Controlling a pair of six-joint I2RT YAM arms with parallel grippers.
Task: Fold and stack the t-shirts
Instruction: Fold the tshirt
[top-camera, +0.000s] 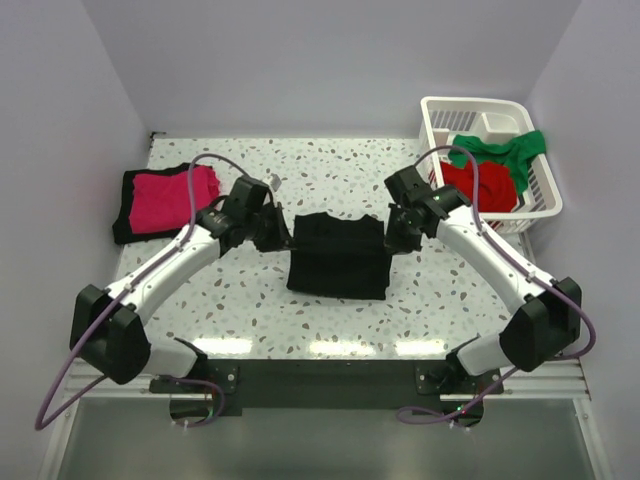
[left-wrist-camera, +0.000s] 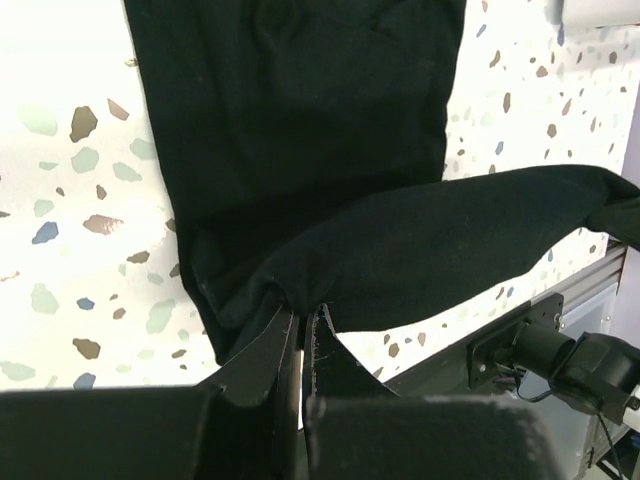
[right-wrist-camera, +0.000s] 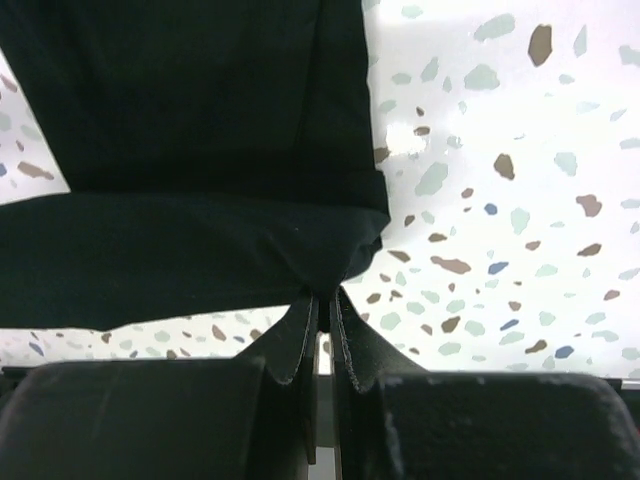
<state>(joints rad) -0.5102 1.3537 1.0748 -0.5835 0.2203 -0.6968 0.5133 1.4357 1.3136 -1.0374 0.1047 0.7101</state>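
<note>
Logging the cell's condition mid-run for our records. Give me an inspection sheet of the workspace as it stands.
Surface: speckled table; no stains seen.
Job's things: black t-shirt at centre, partly folded; magenta t-shirt on a second black shirt, far left; red t-shirt and green t-shirt in the white basket, far right, the green one draped over its rim.
Clutter: nothing seen.
Grippers: left tool and right tool each shut on an edge of the black t-shirt, holding a fold raised.
Cables: purple cables loop along both arms; no snag seen.
Surroundings: plain white walls.
</note>
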